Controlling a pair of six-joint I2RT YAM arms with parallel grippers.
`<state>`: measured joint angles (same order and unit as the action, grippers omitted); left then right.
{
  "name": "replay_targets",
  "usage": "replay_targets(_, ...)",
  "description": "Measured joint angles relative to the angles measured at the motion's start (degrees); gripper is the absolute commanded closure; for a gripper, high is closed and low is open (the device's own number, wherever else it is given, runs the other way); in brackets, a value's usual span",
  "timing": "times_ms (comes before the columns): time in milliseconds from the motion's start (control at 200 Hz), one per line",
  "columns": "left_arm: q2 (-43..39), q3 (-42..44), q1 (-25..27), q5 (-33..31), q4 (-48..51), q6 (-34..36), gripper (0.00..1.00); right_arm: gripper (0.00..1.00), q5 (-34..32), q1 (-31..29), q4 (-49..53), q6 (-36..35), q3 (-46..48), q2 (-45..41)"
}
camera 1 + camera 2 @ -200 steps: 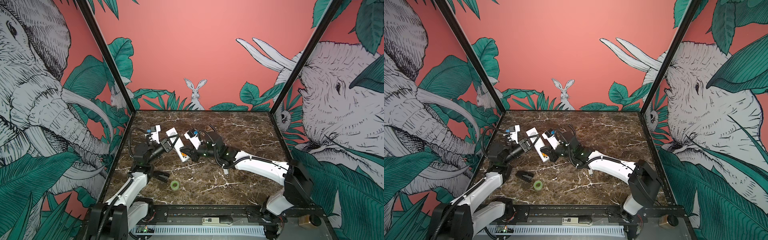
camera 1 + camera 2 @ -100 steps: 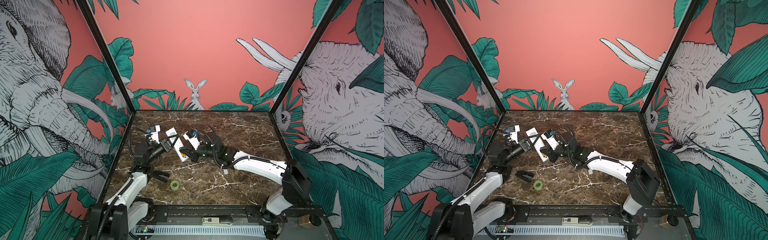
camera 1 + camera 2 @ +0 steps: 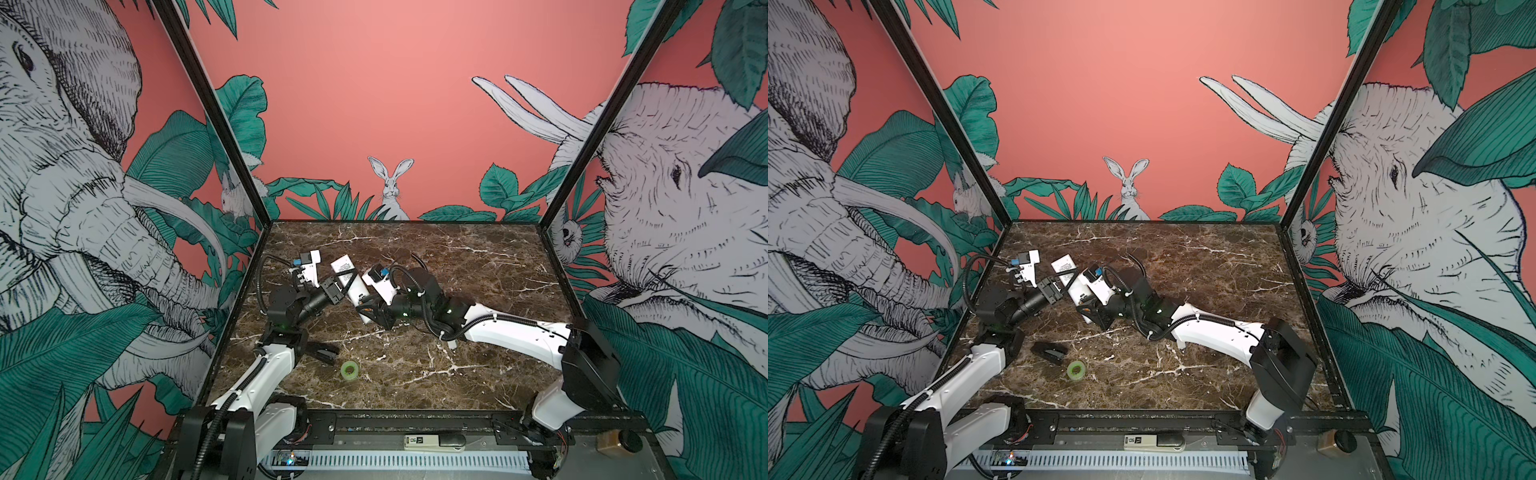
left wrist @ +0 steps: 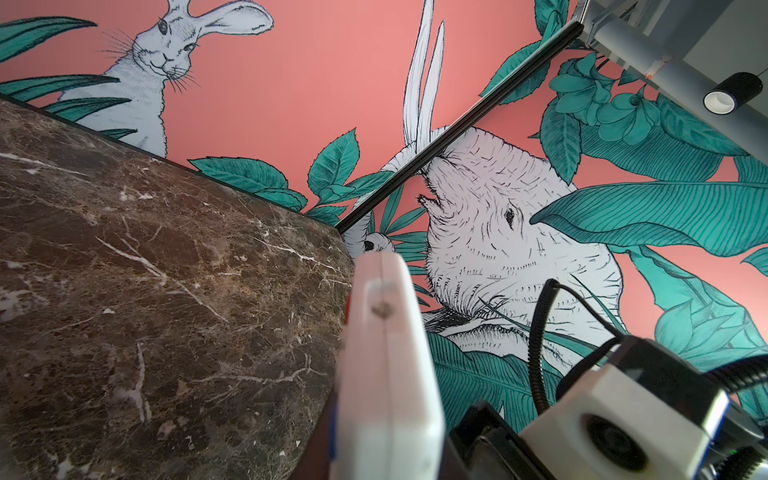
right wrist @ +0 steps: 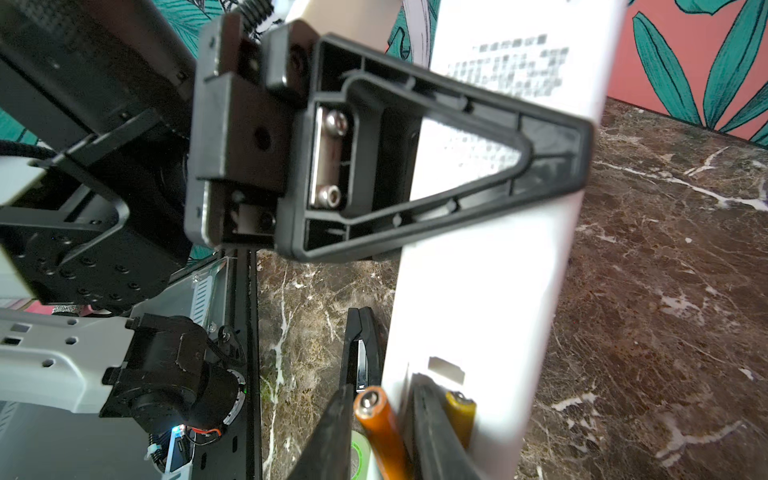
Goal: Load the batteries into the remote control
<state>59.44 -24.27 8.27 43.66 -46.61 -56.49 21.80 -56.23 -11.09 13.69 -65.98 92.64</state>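
remote control (image 3: 355,291): roughly 10 o'clock on the marble tabletop (image 3: 478,266), long axis running about 11 to 5, plain white back with a printed label facing up, far end tipped upward; no telling if the near end touches the marble

left gripper (image 3: 340,285): in from 8 o'clock, clamped tight across the remote's upper half, black triangular finger (image 5: 548,129) lying right over the label

right gripper (image 3: 367,312): in from 4 o'clock, parked at the remote's 5 o'clock end

right claw opening: only a little apart, one orange battery sitting between the fingers; honestly can't tell whether pinching it or just flanking it

battery in the claw (image 5: 380,432): orange with a silvery cap, lined up along the remote's edge at the bay end; in the bay or just beside it, can't say

second battery (image 5: 460,415): yellowish-orange, on the other side of one finger, tucked against the remote's back just below a small notch

green tape roll (image 3: 349,369): about 7 o'clock, flat on the marble, well apart from the remote

dark object (image 3: 1050,352): about 8 o'clock, near the tape roll, too murky to name
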Motion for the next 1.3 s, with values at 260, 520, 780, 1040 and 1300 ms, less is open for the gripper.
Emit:
replay_targets(260,0.0,0.0,0.0,-0.2,0.0,0.0,1.0,0.71,-0.9,-0.2,0.0,0.0,0.0,0.0)
replay_targets(520,0.0,0.0,0.0,-0.6,-0.1,-0.1,1.0,0.76,-3.2,-0.4,0.4,0.0,0.0,-0.9)
replay_targets(780,0.0,0.0,0.0,-0.2,-0.2,-0.5,1.0,0.87,-5.9,-0.2,0.7,0.0,0.0,-1.6)
replay_targets(1040,0.0,0.0,0.0,-0.6,-0.2,-0.5,1.0,0.79,-6.4,-0.2,0.7,0.0,0.0,-1.6)
replay_targets(1300,0.0,0.0,0.0,0.2,-0.9,-1.0,1.0,0.63,-7.6,0.1,2.6,-1.0,0.0,-3.8)
